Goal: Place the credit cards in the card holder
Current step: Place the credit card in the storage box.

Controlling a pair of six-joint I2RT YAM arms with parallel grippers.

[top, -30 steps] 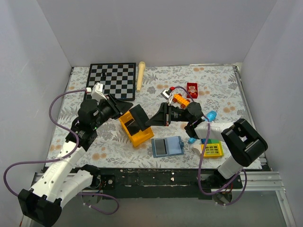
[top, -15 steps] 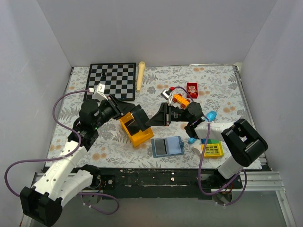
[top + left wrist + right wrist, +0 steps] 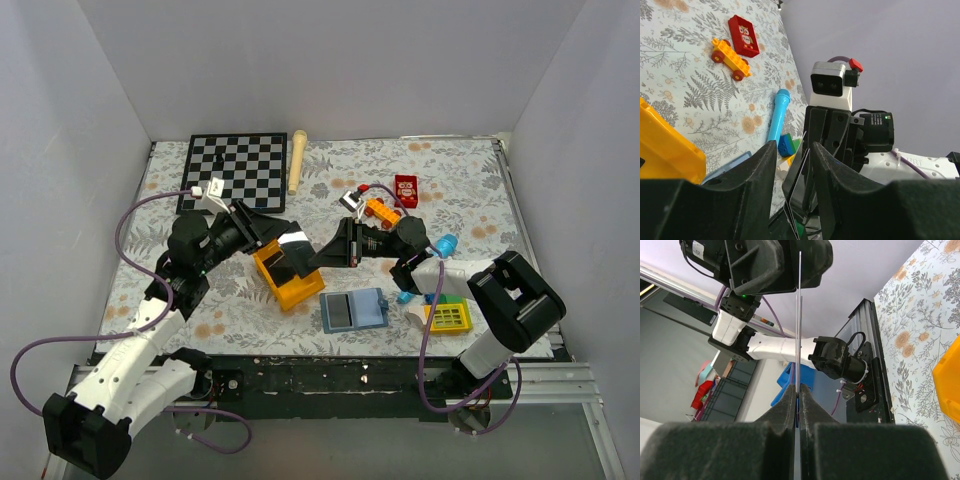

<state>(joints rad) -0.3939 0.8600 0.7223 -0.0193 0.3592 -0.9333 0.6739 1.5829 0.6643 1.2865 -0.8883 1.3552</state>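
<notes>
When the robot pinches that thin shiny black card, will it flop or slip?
Probably stiff: the thin glossy black card stands out straight from the right fingers, pinched at one edge. It looks shiny, so it might slip. Being so thin, it is likely light.

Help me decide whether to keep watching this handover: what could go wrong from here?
The black card hangs in mid-air, pinched at one end by the right fingers; the left fingers stand apart around it. A release before they close may drop it onto the yellow box below. Both sets of fingers also meet nose to nose, so a slight misalignment could bend the card.
</notes>
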